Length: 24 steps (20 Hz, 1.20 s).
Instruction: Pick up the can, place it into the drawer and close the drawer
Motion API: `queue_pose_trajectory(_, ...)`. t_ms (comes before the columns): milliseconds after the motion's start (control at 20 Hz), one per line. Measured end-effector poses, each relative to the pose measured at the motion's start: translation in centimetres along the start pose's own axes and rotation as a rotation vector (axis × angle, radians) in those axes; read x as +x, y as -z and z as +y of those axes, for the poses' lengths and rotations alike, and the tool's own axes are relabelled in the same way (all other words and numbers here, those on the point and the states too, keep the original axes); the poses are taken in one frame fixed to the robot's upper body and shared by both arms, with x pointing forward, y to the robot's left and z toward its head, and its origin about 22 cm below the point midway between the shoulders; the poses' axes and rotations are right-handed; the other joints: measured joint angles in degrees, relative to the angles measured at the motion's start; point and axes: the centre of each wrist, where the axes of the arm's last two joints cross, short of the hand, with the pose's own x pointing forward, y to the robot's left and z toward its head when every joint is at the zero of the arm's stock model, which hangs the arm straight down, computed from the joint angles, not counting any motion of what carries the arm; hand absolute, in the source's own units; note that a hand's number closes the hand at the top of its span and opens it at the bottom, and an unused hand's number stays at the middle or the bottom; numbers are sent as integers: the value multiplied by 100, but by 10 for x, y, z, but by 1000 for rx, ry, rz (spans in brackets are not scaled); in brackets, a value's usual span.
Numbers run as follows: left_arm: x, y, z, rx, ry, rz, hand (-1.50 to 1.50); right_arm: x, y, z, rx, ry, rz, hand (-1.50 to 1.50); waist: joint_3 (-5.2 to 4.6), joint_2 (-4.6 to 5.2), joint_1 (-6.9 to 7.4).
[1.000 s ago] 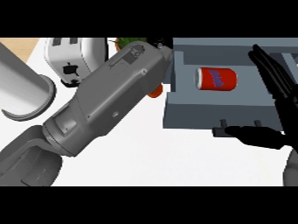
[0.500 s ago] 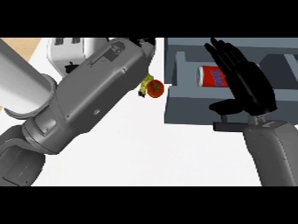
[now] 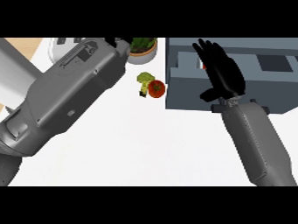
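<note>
A grey drawer (image 3: 241, 98) is sitting open at the upper right of the frame, a red can (image 3: 204, 66) barely showing inside.

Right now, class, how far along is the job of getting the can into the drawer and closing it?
Done, apparently: a sliver of red, probably the can, shows in the open drawer, mostly hidden. In hand: the right hand, fingers straight, is spread over the drawer and holds nothing. The left hand barely shows at the top edge. Left: the drawer is not yet closed, so pushing it shut remains.
</note>
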Motion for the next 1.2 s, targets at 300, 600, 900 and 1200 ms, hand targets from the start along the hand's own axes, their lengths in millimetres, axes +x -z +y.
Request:
queue_pose_trajectory(300,4,-2,17,3,4,-3,-150,-11,18,14,-50,-67,6,-150,-57,-49,43)
queue_pose_trajectory(600,7,-6,28,1,-3,-4,-150,-22,32,18,-107,-107,28,-150,-66,-27,108)
queue_pose_trajectory(900,13,-8,41,1,-2,-10,-150,-26,45,19,-144,-126,60,-150,-25,42,156)
queue_pose_trajectory(1200,21,-12,42,-11,1,-10,-150,-31,56,12,-184,-139,87,-150,6,102,218)
